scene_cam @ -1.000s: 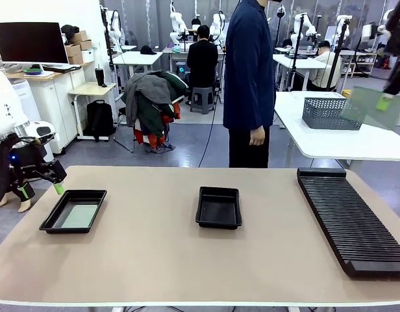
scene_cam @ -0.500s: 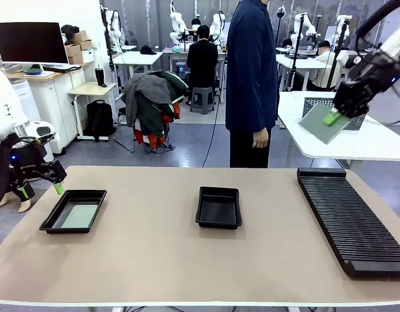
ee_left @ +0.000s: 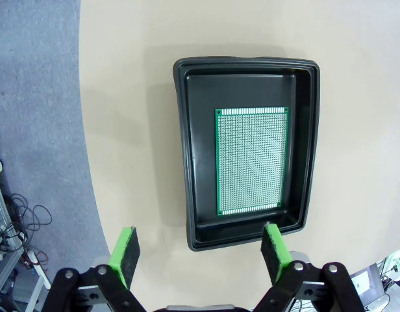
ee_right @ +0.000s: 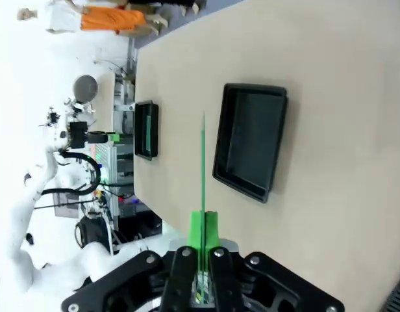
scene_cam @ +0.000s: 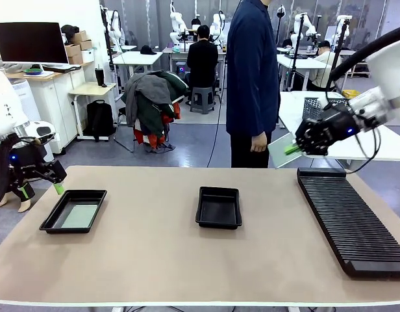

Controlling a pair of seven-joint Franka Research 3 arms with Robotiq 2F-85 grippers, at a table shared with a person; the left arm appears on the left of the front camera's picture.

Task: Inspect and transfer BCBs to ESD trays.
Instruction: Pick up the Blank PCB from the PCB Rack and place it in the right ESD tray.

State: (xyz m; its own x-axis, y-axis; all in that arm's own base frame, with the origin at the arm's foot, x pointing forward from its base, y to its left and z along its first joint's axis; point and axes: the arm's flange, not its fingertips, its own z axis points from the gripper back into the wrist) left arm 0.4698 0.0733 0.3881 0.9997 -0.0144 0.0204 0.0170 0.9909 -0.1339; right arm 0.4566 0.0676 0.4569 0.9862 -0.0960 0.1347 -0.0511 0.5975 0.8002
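My right gripper [scene_cam: 296, 147] is shut on a BCB [scene_cam: 280, 151], held tilted in the air above the table's far edge, left of the slotted rack's far end. In the right wrist view that BCB [ee_right: 203, 170] stands edge-on between the shut fingers [ee_right: 203, 229], with the empty middle ESD tray [ee_right: 250, 140] below it. That tray [scene_cam: 219, 208] sits at the table's centre. The left ESD tray [scene_cam: 56, 220] holds one BCB [scene_cam: 80, 214] flat on its floor. My left gripper [scene_cam: 41, 190] hangs open just above that tray's far-left corner; its fingers [ee_left: 126, 249] are by the tray rim [ee_left: 187, 162], short of the BCB [ee_left: 251, 159].
A long black slotted rack [scene_cam: 351, 221] lies along the table's right side. A person [scene_cam: 252, 78] stands at the far edge, one hand [scene_cam: 256, 139] hanging close to the held board. A grey mesh basket [scene_cam: 325, 107] sits on the white table behind.
My right arm has swung down and to the left with the BCB, from the upper right to just above the table's far edge. The left arm has stayed still.
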